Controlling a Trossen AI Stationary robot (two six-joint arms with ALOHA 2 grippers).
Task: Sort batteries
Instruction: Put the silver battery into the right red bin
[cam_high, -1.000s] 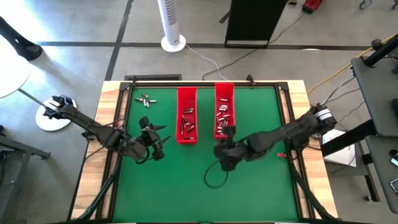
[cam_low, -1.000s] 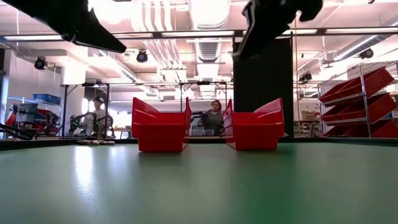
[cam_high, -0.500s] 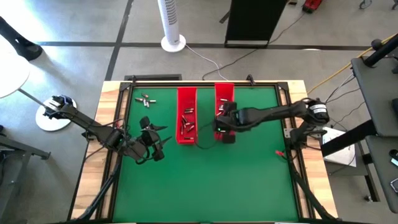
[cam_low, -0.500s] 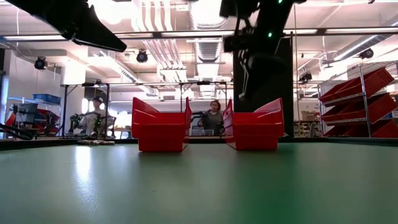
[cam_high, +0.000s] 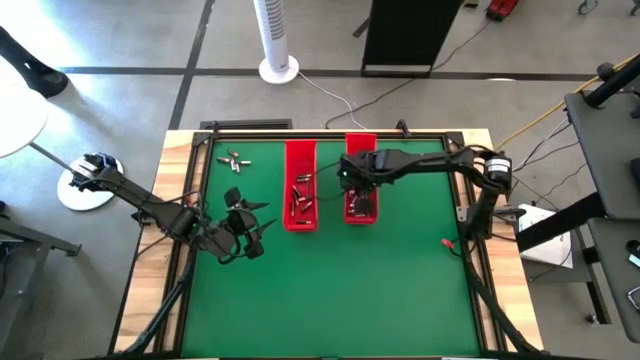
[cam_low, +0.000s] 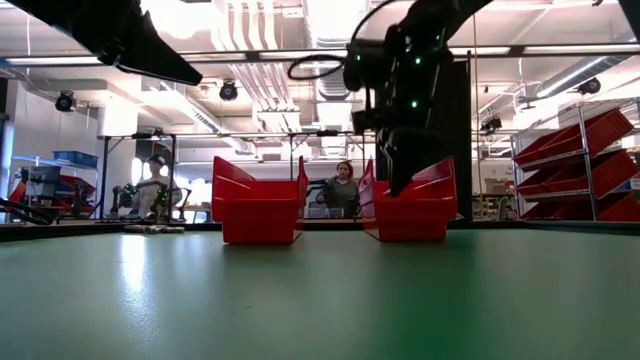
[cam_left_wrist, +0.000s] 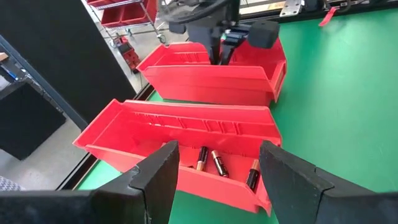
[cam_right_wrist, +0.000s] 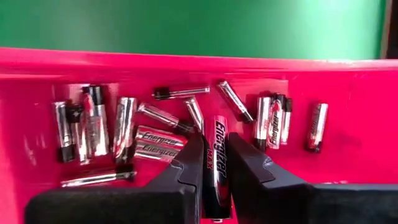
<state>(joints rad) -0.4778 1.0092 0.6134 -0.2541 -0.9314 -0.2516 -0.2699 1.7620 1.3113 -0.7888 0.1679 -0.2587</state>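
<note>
Drop-off step: right gripper (cam_right_wrist: 214, 163) clamps one battery (cam_right_wrist: 215, 149) above the red tray (cam_right_wrist: 37, 74) of silvery batteries; next, open to release; left gripper (cam_left_wrist: 214, 163) open, idle.

Right gripper (cam_high: 352, 180) is held pinched on a battery (cam_right_wrist: 215, 163) above the right tray (cam_high: 361, 208); left gripper (cam_high: 262, 232) is spread beside the left tray (cam_high: 299, 222).

We read "Energizer MAX" along the black-and-red battery (cam_right_wrist: 215, 163) pinched in the right tool (cam_right_wrist: 215, 180). "Energizer" also shows on two silver-labelled batteries (cam_right_wrist: 152, 142) lying in the red tray (cam_right_wrist: 348, 155); other labels are illegible.
</note>
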